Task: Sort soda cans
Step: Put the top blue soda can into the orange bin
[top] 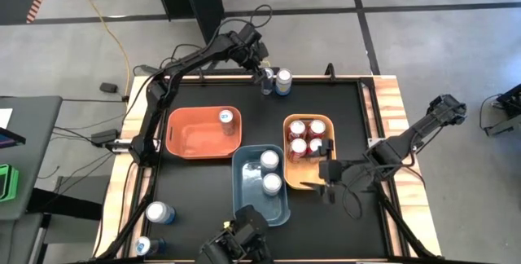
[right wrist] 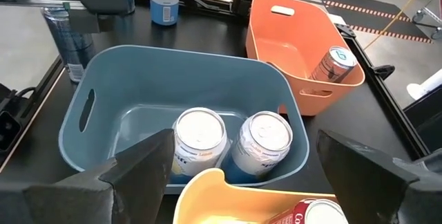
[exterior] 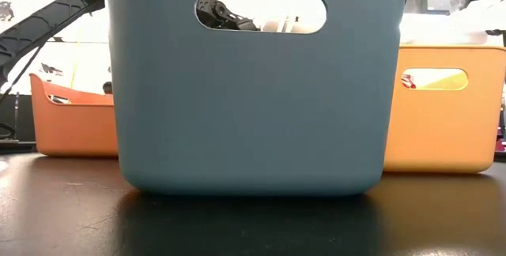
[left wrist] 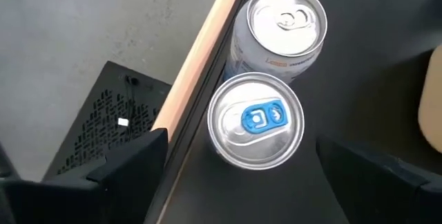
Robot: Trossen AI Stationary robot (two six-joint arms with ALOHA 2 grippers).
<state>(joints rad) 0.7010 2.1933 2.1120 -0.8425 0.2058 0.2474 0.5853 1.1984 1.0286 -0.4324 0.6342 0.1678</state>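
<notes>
Grey concrete floor surrounds a matte black table (top: 203,93) edged in pale wood, and on it three smooth plastic bins with rounded corners sit clustered near the middle of the high view, apparently one per kind of can. In that view the orange bin (top: 191,139) at centre-left holds a single blue-and-silver can (top: 226,116) in its upper right corner, the blue-grey bin (top: 244,195) below centre holds two silver-white cans (top: 269,171) standing side by side, and the yellow bin (top: 322,122) at centre-right holds a tight group of red cans (top: 307,138). Two more unsorted cans (top: 152,227) wait at the lower left edge of the frame. At the top centre, the left gripper (top: 266,68) hovers with its dark fingers spread wide over a pair of cans (top: 277,81) standing touching each other against the wooden rim; the wrist view shows one with a blue pull tab (left wrist: 256,119) between the fingers and a plain silver-topped one (left wrist: 285,21) beyond, so this reads as lining up for a pick. Their brushed metal lids look slick and the cylinders would roll if tipped. Right of centre, the right gripper (top: 326,184) hangs by the lower right corner of the yellow bin, jaws wide and empty, probably waiting.
</notes>
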